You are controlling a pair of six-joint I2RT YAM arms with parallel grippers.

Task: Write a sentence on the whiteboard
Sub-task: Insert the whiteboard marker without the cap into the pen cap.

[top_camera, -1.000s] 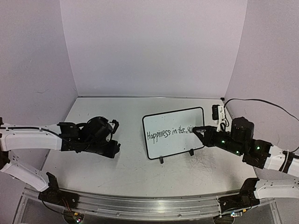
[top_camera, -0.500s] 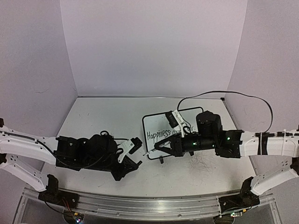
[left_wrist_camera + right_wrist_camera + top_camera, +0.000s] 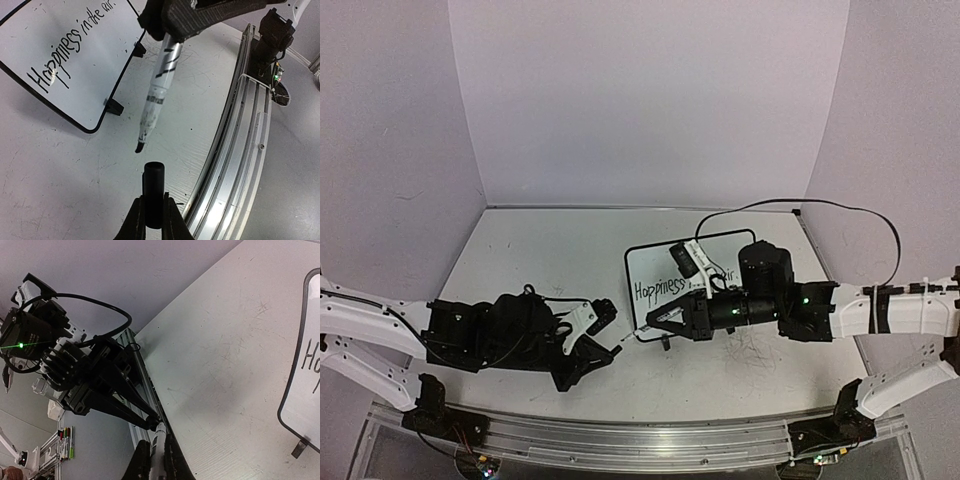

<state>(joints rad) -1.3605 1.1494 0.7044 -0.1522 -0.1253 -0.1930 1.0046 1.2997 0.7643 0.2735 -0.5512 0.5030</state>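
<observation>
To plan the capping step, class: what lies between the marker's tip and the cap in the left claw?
Nothing: the left wrist view shows only bare tabletop between the marker tip and the cap held in the left claw.

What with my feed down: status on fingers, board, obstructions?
Left fingers shut on cap. Right fingers shut on marker, tip near cap. Sentence on whiteboard: Happiness in the air. Nothing between.
</observation>
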